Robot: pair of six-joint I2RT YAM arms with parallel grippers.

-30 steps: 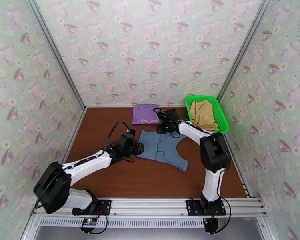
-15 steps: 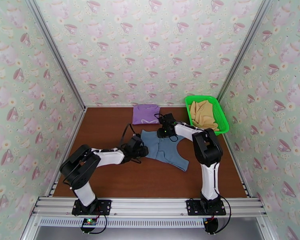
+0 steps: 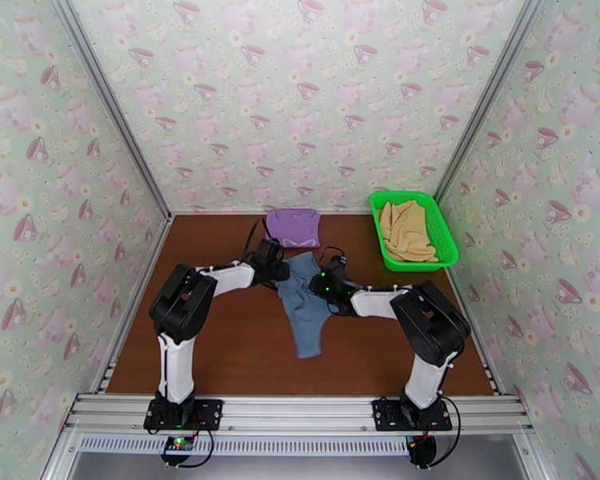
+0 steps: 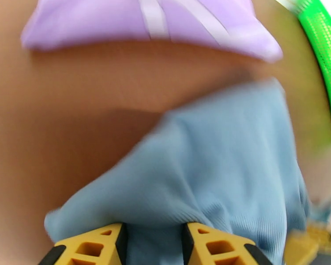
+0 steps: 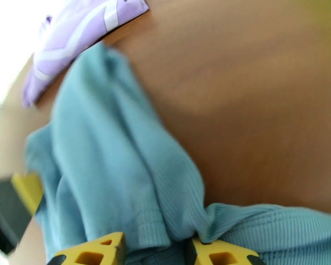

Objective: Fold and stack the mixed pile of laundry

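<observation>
Left tool (image 4: 153, 246) clenched on blue garment (image 3: 304, 310), right tool (image 5: 156, 255) grasping the same garment, it lies bunched mid-surface (image 3: 220, 346), purple garment (image 3: 292, 226) folded just behind, tan garment (image 3: 406, 230) in basket (image 3: 451, 251).

Green mesh basket (image 3: 442, 226) sits right of centre in the top view, against the back-right corner of the brown table (image 3: 220, 346); its rim is at upper right in the left wrist view (image 4: 324, 45). Teacup wallpaper (image 3: 300, 90) covers all three walls. Aluminium rail (image 3: 300, 414) spans the bottom edge.
</observation>
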